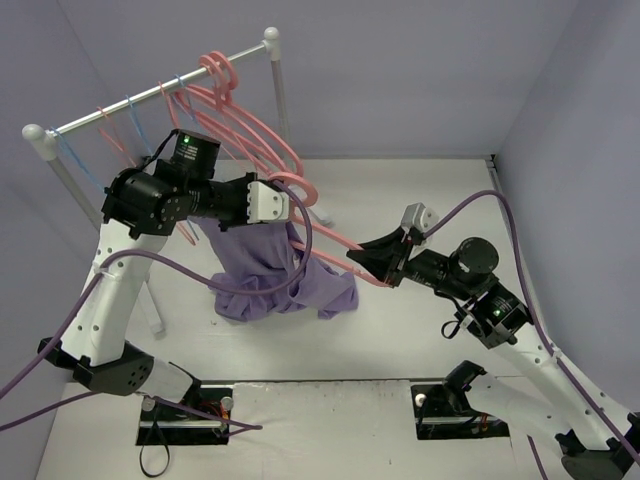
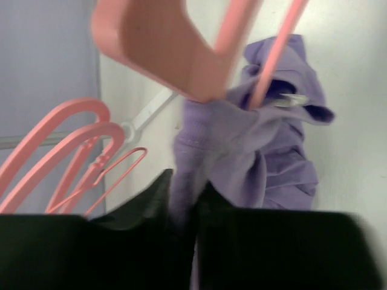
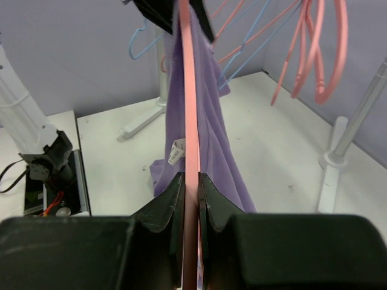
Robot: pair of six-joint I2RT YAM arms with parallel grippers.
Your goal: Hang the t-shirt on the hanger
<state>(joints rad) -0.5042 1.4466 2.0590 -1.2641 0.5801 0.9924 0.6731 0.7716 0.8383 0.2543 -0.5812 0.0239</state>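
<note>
- The left gripper (image 2: 186,202) is clenched on a pinch of the purple cotton t-shirt (image 1: 268,272); the black fingers meet with only fabric between them.
- The left arm rises from its base at the near left, bends high beside the white metal clothes rail (image 1: 150,97), and its forearm runs level towards the middle of the white table (image 1: 430,185).
- The right gripper (image 3: 190,184) grips the thick salmon-pink plastic hanger (image 3: 188,90), its jaws pressed to either side of the hanger's bar.
- The right arm reaches from the near right, its wrist pointing left towards the shirt.
- The hanger spans the space between the two grippers, above the table and off the rail; one of its arms enters a shirt opening beside a small white label (image 2: 289,98).
- The shirt hangs bunched from the left gripper, its lower folds reaching the table.
- More salmon-pink hangers (image 1: 235,100) and thin blue wire hangers (image 3: 142,45) hang on the rail.
</note>
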